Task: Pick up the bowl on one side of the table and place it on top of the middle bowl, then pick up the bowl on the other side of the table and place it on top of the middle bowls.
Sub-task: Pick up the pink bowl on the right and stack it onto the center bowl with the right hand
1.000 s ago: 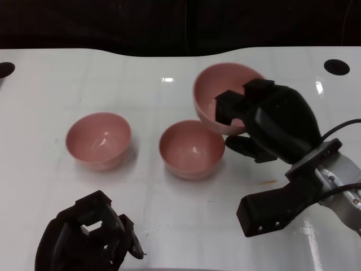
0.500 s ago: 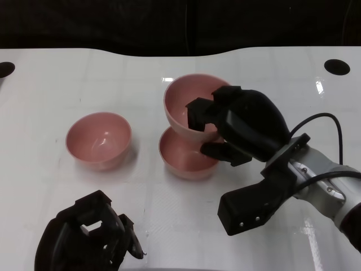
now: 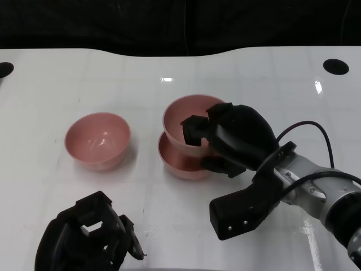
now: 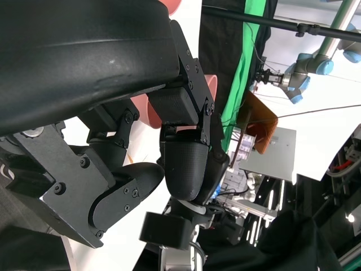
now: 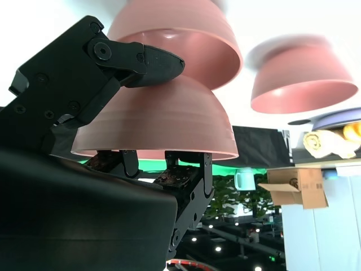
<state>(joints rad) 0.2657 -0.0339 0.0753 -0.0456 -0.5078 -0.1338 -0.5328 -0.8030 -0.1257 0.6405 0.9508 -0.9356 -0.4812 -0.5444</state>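
Three pink bowls are in the head view. The left bowl (image 3: pixel 97 140) stands alone on the white table (image 3: pixel 51 186). My right hand (image 3: pixel 231 138) grips the rim of a second bowl (image 3: pixel 183 118), fingers inside and thumb under its near right side. That bowl is coming down over the middle bowl (image 3: pixel 177 164), slightly tilted. The right wrist view shows the held bowl (image 5: pixel 158 121) with its base towards the middle bowl (image 5: pixel 180 39), and the left bowl (image 5: pixel 302 76) apart from them. My left hand (image 3: pixel 84 237) rests at the near left edge, fingers curled in on nothing.
Two dark round holes mark the table's far corners, one on the right (image 3: pixel 335 66) and one on the left (image 3: pixel 4 69). A black cable (image 3: pixel 307 130) loops over my right forearm. Beyond the far edge all is dark.
My right hand has carried its bowl leftward and down from the right side towards the middle bowl. The left bowl and my left hand have stayed put.
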